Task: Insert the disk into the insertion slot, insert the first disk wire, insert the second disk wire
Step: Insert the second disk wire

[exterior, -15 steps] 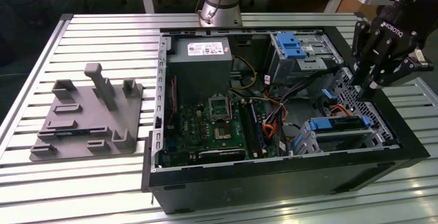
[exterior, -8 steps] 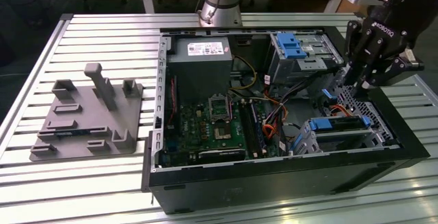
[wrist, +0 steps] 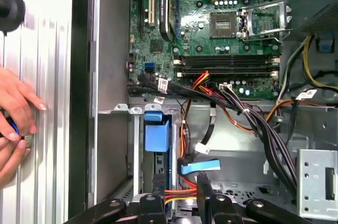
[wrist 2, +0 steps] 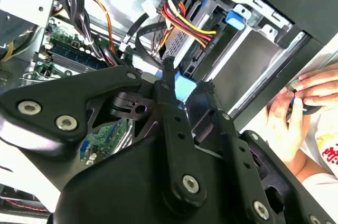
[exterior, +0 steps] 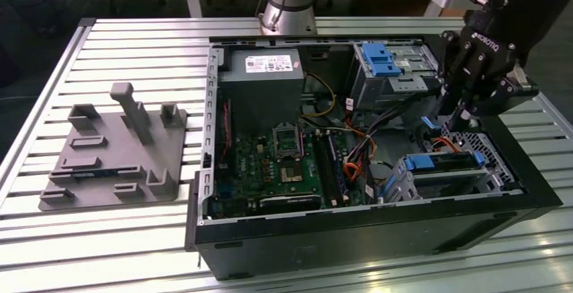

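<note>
Gripper [wrist: 180, 186] hung low inside the case with its jaws apart. A red, yellow and orange wire bundle [wrist: 174, 197] crossed the gap between them, apparently behind the jaws rather than pinched, though the angle made that hard to confirm. The disk [exterior: 447, 164] sat in the insertion slot [exterior: 488, 152] directly below the gripper. Its blue carrier tab [wrist: 157, 134] lay just ahead of the fingertips [wrist: 158, 195]. A flat blue cable connector [wrist: 199, 167] lay loose just beyond one fingertip, near the cage mouth.

Handling, as a judgement: the disk is rigid, dense and shock-sensitive. Its plastic carrier frame is the safe place to push or hold, not the label face. The wires are limp and springy and would swing if taken mid-cord. The hard connector body is small, stiff and probably a bit slick, so it should be gripped square across its flat sides.

A person's hand [wrist: 16, 123] rested outside the case wall, well off to the gripper's side.
</note>
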You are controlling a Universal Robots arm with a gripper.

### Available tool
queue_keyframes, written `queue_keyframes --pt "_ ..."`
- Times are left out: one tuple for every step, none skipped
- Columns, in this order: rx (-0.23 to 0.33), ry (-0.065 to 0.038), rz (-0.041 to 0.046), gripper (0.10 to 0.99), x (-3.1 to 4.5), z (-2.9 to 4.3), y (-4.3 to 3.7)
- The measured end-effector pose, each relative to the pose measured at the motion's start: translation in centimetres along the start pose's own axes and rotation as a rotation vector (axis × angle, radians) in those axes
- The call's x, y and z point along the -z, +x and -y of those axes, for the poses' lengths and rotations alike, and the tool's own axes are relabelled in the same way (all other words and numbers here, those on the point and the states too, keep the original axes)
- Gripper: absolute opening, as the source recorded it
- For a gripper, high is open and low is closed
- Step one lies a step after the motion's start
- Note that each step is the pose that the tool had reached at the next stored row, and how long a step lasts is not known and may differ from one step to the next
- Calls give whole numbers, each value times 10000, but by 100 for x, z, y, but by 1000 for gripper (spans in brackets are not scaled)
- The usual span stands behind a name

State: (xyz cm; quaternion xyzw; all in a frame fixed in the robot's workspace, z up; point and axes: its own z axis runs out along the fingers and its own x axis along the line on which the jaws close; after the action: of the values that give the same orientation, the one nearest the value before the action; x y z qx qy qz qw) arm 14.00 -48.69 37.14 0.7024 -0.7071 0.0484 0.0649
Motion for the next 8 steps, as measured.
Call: queue_keyframes --pt "-1 0 -41 373 -7 -6 -1" --pt "-2 0 -77 373 -15 -13 -2" --pt "-2 1 -103 373 -25 -24 -4" --pt "-2 1 -116 373 -33 -41 -6" --pt "1 2 -120 373 -42 -62 -7" --pt "7 6 -120 373 -52 -84 -8" --pt "17 14 -118 373 -63 -100 -9" --pt "32 29 -119 373 -73 -112 -11"
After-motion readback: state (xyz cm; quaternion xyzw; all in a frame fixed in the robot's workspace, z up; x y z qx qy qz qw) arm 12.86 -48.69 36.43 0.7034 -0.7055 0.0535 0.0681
